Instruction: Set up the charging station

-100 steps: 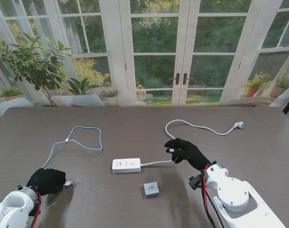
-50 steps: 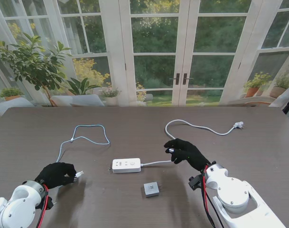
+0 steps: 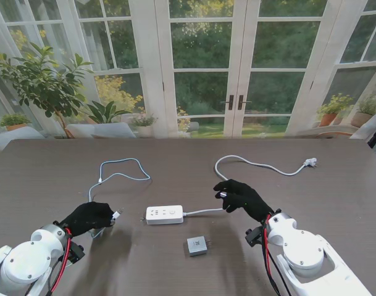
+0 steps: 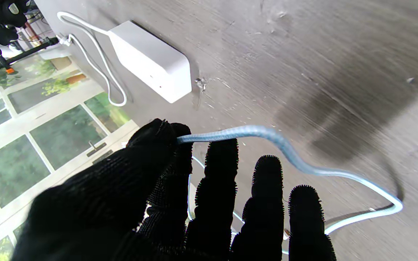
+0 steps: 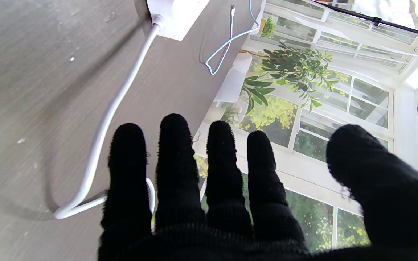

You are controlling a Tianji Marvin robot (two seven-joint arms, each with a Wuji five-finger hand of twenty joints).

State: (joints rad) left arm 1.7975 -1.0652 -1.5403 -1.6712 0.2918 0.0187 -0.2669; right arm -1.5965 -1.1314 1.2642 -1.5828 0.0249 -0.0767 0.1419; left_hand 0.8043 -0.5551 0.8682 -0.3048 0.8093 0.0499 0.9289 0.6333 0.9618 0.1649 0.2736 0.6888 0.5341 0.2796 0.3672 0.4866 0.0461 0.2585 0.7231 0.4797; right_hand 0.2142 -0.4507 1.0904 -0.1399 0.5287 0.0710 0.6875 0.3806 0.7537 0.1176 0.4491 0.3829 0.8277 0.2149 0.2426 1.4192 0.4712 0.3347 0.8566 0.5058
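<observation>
- Left wrist view shows what our stand view can't: left hand [image 4: 151, 203] pinches the blue USB cable [image 4: 289, 156] between thumb and index, other fingers [image 4: 267, 188] spread.
- Right hand [image 3: 242, 196] holds nothing, fingers apart, over the power strip's white cord [image 3: 203, 212].
- Power strip [image 3: 164, 214] mid-desk [image 3: 336, 197], long axis left-right, cord exiting right.
- Charger cube [image 3: 197, 245] nearer to us, apart from the strip.
- Open desk all around.

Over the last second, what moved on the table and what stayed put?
The left hand, shut on the blue cable, carried its plug end rightward toward the power strip, dragging the cable's loop along. The right hand, the strip and the charger block stayed where they were.
</observation>
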